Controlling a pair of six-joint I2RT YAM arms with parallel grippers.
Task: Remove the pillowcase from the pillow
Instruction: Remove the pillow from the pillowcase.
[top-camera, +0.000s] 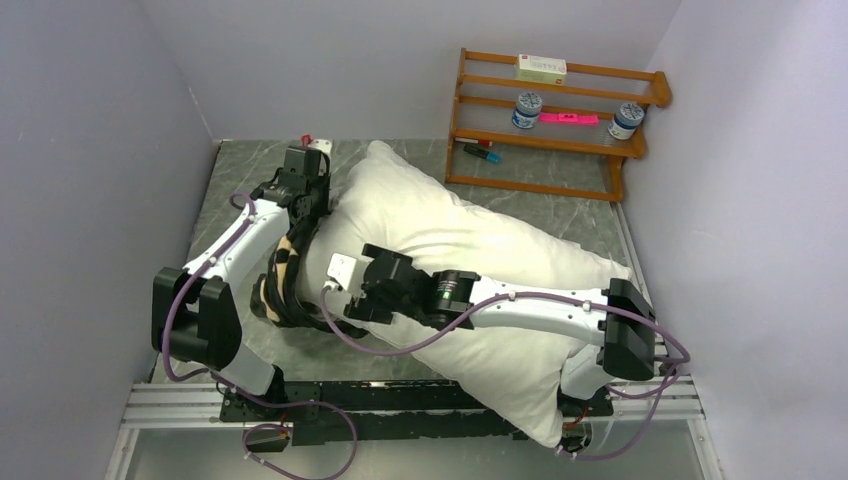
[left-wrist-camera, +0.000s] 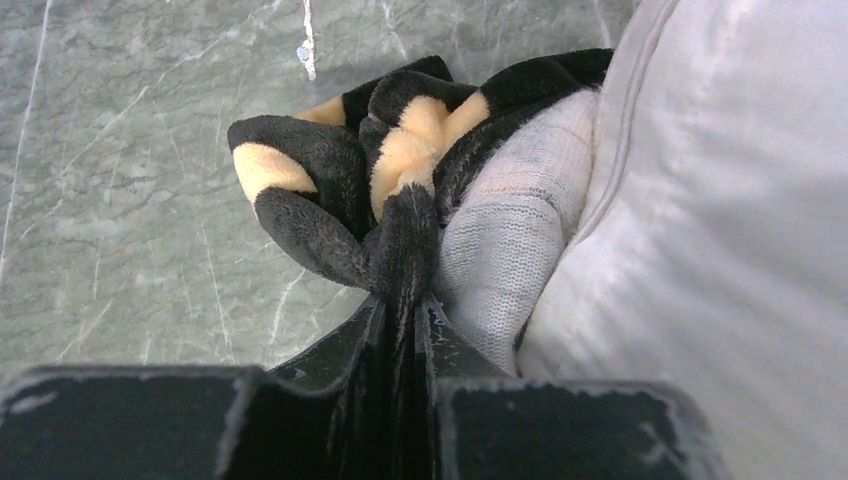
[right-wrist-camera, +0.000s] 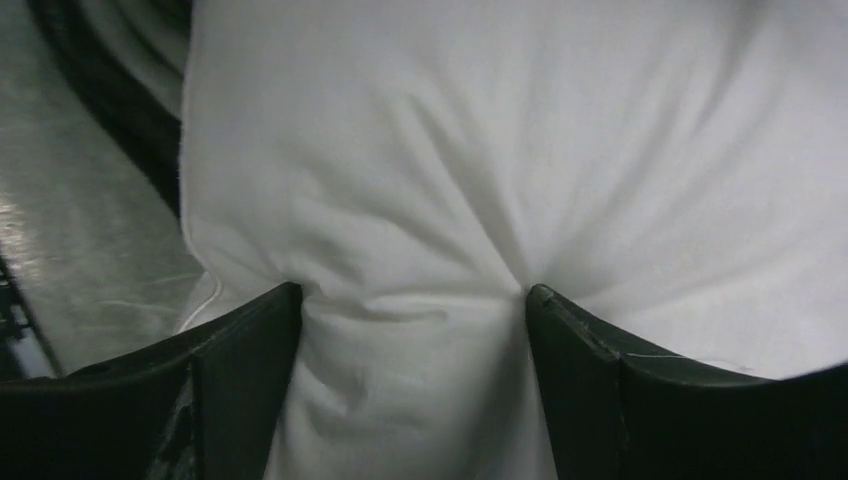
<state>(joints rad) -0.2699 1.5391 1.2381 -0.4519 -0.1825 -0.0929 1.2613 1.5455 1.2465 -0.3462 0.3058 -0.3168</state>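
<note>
Pillow (top-camera: 480, 235) first: big, white and plump, it lies diagonally over the grey marbled counter (top-camera: 225, 195), one corner toward the far left and the opposite corner hanging over the metal rail (top-camera: 170, 405) at the near edge. Most of it shows bare from my overhead feed. The pillowcase (top-camera: 283, 272) is bunched into a dark, tan-patched band along the pillow's left side, between the pillow and my left arm. My left end effector (left-wrist-camera: 402, 305) is pinched down tight on a fold of that black plush, with the tan petals puffed out just past the fingertips. A pale ribbed fabric sits between plush and pillow, possibly the cover's inner face, though I can't be sure. My right end effector (right-wrist-camera: 412, 298) has its jaws spread wide, both tips pressed into the pillow's top so that white cloth puckers between them. A wooden rack (top-camera: 555, 125) stands at the far right, well apart.
</note>
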